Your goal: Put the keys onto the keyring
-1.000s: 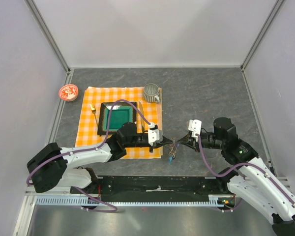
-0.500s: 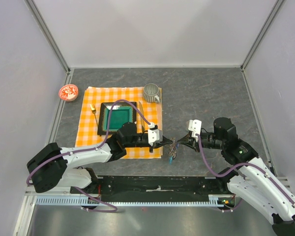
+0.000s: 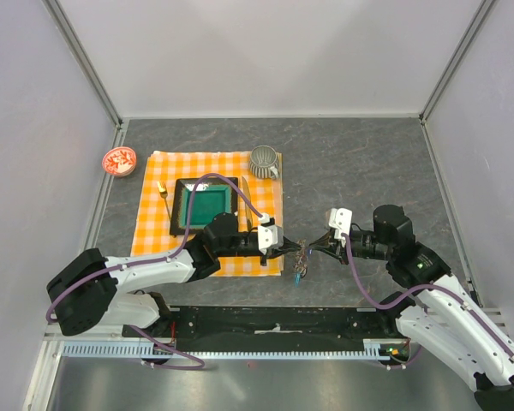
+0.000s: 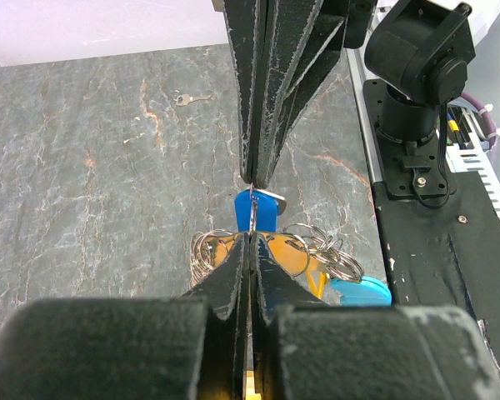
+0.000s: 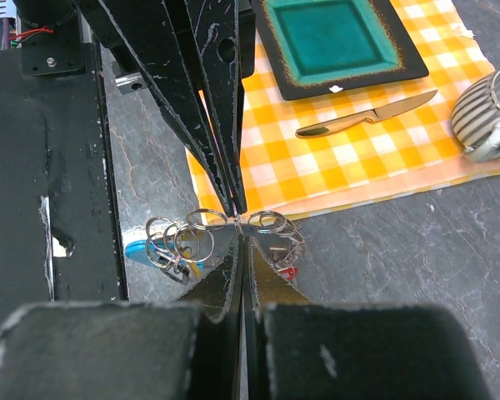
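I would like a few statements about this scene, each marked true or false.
1. The left gripper and right gripper are both shut, tip to tip at the keys. True.
2. The cup stands on the plate. False: it stands at the cloth's corner, apart from the plate.
3. A knife lies on the cloth beside the plate. True.
4. The red bowl sits on the cloth. False: it sits on the bare table.
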